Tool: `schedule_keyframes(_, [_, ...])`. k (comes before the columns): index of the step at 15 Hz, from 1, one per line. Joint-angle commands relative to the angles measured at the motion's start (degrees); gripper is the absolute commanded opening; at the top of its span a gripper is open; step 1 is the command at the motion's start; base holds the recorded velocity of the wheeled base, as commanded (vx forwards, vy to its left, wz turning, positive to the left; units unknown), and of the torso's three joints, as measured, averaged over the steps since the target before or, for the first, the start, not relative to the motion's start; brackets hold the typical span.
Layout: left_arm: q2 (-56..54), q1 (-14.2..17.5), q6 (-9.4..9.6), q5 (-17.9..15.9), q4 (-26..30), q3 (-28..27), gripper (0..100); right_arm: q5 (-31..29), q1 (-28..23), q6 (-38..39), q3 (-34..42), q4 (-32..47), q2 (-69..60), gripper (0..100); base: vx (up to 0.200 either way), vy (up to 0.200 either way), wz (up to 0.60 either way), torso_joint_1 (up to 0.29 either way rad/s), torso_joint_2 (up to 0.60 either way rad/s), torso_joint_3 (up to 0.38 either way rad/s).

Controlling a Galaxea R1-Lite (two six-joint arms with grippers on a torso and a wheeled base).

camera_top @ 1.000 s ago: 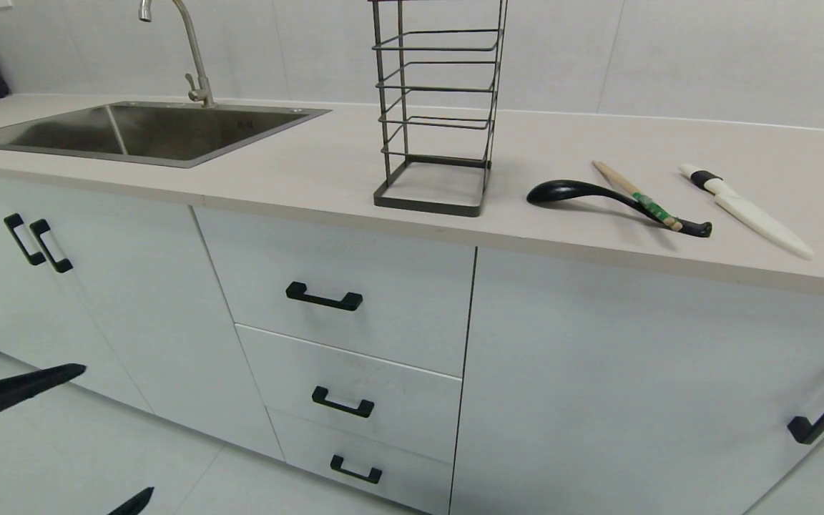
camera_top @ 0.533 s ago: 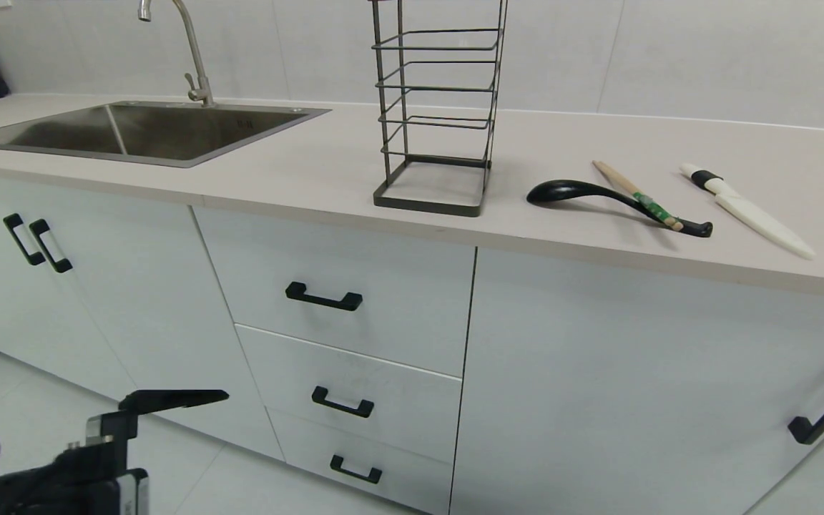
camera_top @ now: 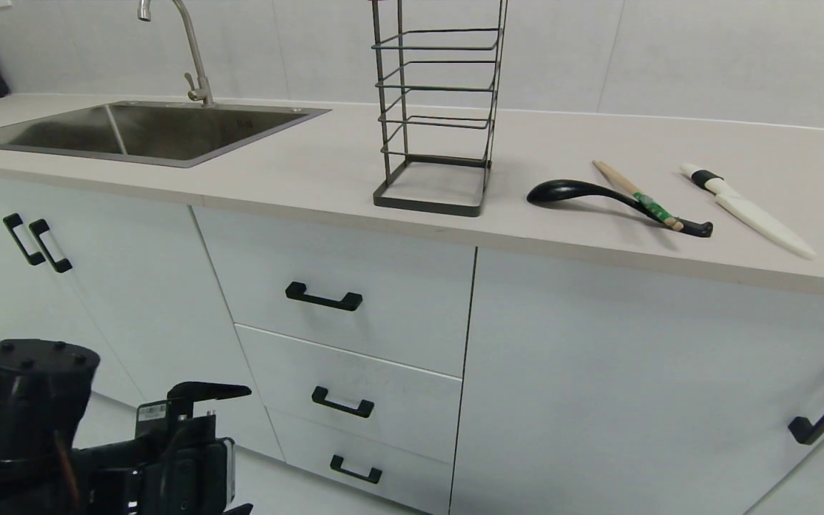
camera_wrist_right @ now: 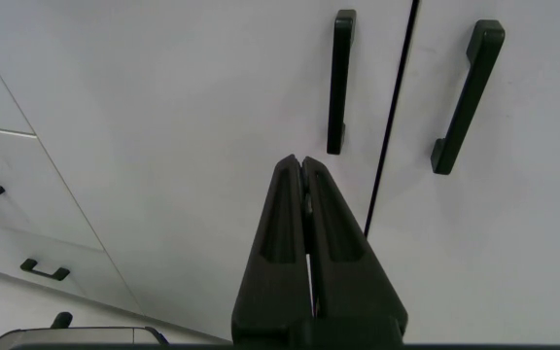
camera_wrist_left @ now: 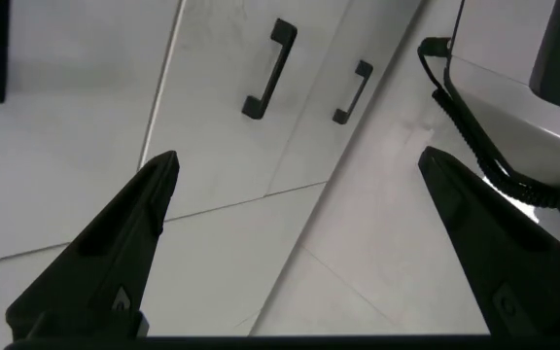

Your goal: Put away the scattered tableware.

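Ladle (camera_top: 584,193), chopsticks (camera_top: 637,194) and knife (camera_top: 744,211) are lying on the counter (camera_top: 312,164), right of the wire rack (camera_top: 437,114). The chopsticks are touching the ladle's handle and the knife is sitting apart. Left gripper (camera_top: 249,449) is hanging low by the drawers (camera_top: 355,357), fingers spread wide, gripping nothing. Right gripper (camera_wrist_right: 304,194) is facing the cabinet doors (camera_wrist_right: 163,117), fingers pressed together, empty.
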Motion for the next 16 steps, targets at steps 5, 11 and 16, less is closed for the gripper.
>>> schedule_keyframes(5, [15.58,-0.12,4.63,0.75,-6.83,1.42,100,0.02,0.00,0.01,0.01,-0.01,0.00,0,0.000,0.000,0.00,0.000,0.00,0.000])
schedule_keyframes(11, [27.35,-0.21,5.07,2.16,-18.61,1.59,100,0.02,0.00,0.01,0.01,-0.01,0.00,0,0.000,0.000,0.00,0.000,0.00,0.000])
schedule_keyframes(16, [43.09,-0.39,4.81,2.68,-31.61,-3.15,100,0.02,-0.09,0.01,0.01,-0.01,0.00,0,0.000,0.000,0.00,0.000,0.00,0.000])
